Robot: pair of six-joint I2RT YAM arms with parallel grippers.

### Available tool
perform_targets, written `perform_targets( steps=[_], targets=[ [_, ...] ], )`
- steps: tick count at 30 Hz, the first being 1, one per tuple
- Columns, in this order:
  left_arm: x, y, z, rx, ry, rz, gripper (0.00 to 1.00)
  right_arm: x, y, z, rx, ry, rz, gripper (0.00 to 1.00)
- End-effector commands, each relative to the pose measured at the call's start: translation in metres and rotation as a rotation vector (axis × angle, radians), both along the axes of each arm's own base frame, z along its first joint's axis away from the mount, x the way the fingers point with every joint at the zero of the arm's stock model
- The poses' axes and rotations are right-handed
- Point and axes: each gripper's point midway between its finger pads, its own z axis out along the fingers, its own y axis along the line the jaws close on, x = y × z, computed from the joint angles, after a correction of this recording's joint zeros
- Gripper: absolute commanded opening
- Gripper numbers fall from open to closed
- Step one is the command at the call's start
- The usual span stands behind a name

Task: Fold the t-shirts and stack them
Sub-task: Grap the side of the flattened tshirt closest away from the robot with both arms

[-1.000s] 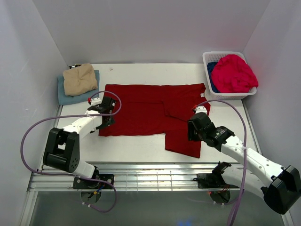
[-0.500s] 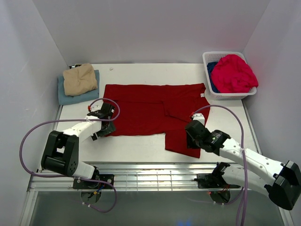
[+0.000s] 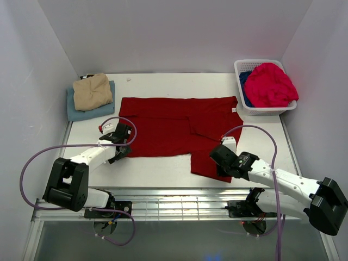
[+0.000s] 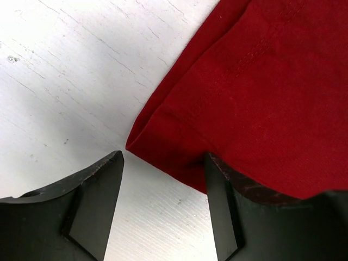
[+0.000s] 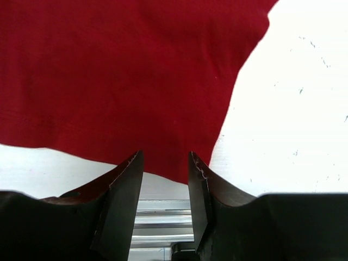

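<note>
Top external view shows the dark red t-shirt spread flat across the middle of the white table, its long edge running left to right, with one layer folded over on the right so that a flap hangs nearer the arms than the rest of the hem. The left gripper sits low over the shirt's near-left corner, and the right gripper is down at the near-right corner of that flap. In the left wrist view the left gripper has its jaws spread wide, straddling the hemmed corner, which points into the gap; the right finger meets the cloth edge while the left finger rests over bare table just beside it. In the right wrist view the right gripper has a narrow gap, and the pointed tip of the red cloth reaches down between the jaws without looking pinched. The fabric is smooth, matte and lightly creased, with a stitched hem line visible near the left corner. At the far-left corner of the table a tan t-shirt lies bunched on a folded light blue t-shirt. At the far right a white basket holds a crumpled bright pinkish-red t-shirt on top of a deep blue t-shirt.
</note>
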Motion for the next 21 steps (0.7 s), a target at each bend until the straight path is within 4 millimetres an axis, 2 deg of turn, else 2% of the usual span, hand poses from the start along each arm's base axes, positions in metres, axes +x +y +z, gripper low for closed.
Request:
perform_targets(
  steps=[1,6,10,15,21],
  targets=[
    [0.0,0.004,0.007,0.009,-0.03,0.017,0.71,-0.007,-0.017,-0.014,-0.068,0.023,-0.079,0.44],
    [0.003,0.004,0.014,0.007,-0.066,0.023,0.71,-0.011,-0.018,-0.026,-0.08,0.048,-0.102,0.44],
    [0.002,0.004,0.01,0.013,-0.048,0.02,0.71,-0.011,-0.025,-0.025,-0.104,0.04,-0.144,0.44],
    [0.0,0.005,0.006,0.021,-0.031,0.018,0.71,-0.018,-0.029,-0.034,-0.136,0.088,-0.146,0.45],
    [0.003,0.003,0.01,0.017,-0.049,0.008,0.71,-0.026,-0.033,-0.041,-0.166,0.125,-0.16,0.45]
  ],
)
